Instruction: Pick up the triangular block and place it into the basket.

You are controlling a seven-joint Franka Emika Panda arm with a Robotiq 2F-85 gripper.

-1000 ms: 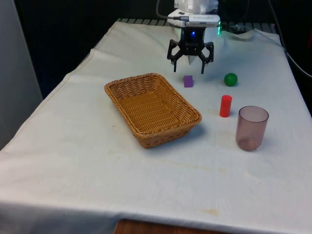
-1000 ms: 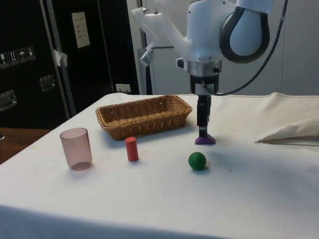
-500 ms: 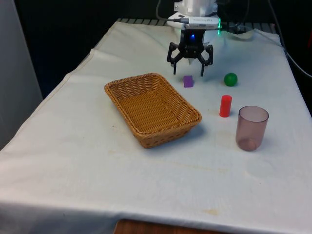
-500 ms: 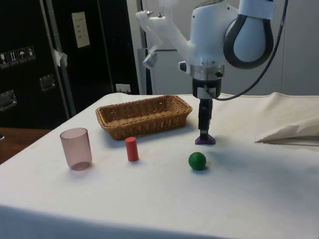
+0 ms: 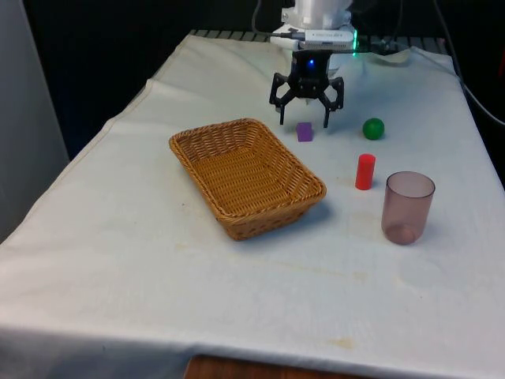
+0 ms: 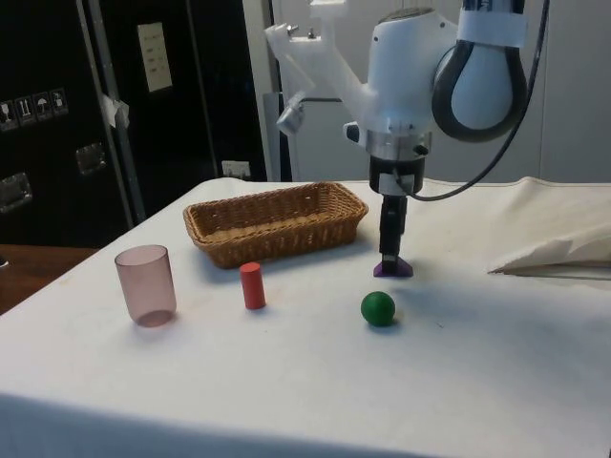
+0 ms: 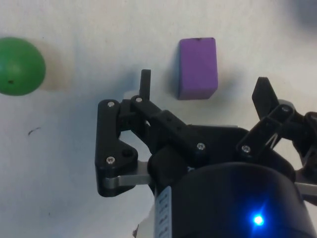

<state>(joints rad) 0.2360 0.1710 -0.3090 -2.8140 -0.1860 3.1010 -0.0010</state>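
Now, in the front view, the claw (image 5: 303, 122) is sinking lower than it hung a second ago, its fingers spread wide and coming down on either side of the purple triangular block (image 5: 304, 132), which is sitting on the tabletop (image 5: 118, 260) just beyond the far corner of the basket (image 5: 245, 175). The green ball (image 5: 373, 128), red cylinder (image 5: 364, 171) and tinted cup (image 5: 407, 207) are staying where they were.

In the side view, the claw (image 6: 389, 260) is dropping a little further, so its tips are nearly reaching the triangular block (image 6: 393, 269), with the basket (image 6: 276, 221) near.

In the wrist view, the fingers are standing apart and empty, and the triangular block (image 7: 197, 68) is lying between their tips but slightly ahead. The approach is looking almost finished; a small further descent and closing should secure the block.
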